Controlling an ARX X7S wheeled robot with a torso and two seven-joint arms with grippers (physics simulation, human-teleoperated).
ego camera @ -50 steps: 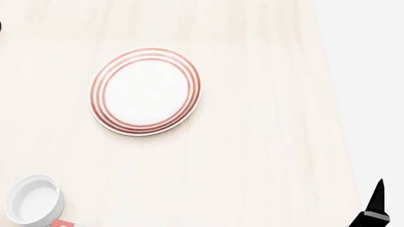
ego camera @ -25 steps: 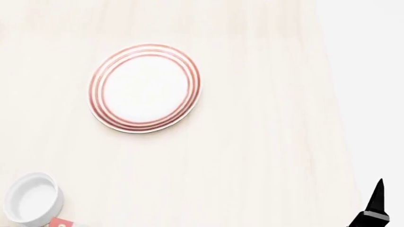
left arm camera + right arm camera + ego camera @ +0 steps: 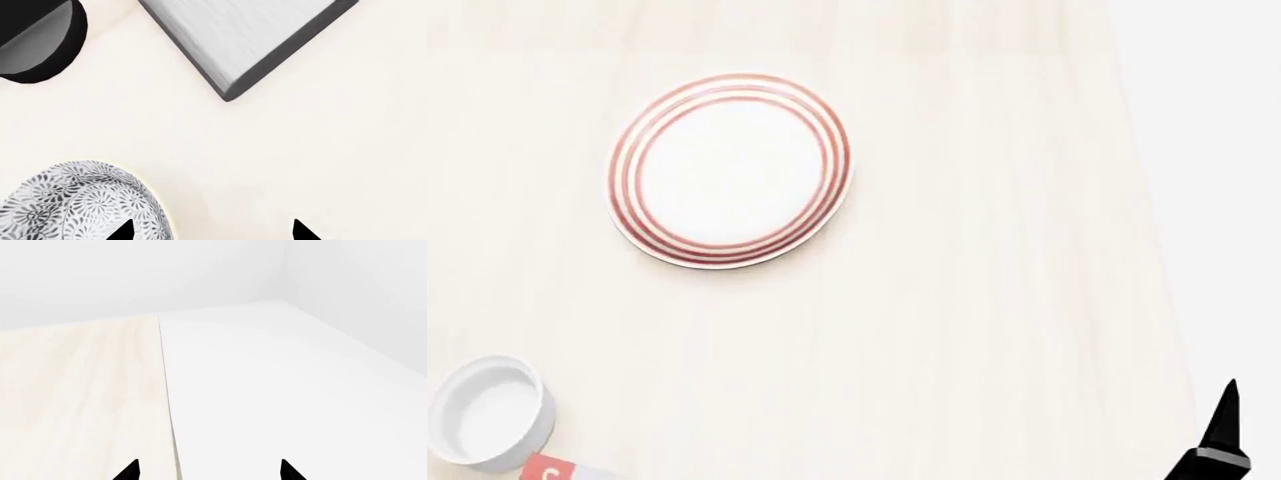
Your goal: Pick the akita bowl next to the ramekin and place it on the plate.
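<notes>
Currently, the head view shows one ramekin (image 3: 490, 412) at the near left of the pale wooden table (image 3: 961, 300), with one red-and-white item (image 3: 557, 469) touching or just beside it at the frame edge. One plate (image 3: 730, 168) with red rings lies farther back, well apart from the ramekin and bare on top. One black fingertip of the right gripper (image 3: 209, 471) shows at the near right.

One akita bowl (image 3: 80, 205) appears in the left wrist view, resting on the table. The left gripper (image 3: 210, 231) has both tips spread wide, holding nothing; one tip overlaps the bowl's side. One grey board (image 3: 253, 35) and one dark round object (image 3: 40, 40) lie beyond.

The right gripper's two tips stand equally wide apart, empty, over the table edge.
</notes>
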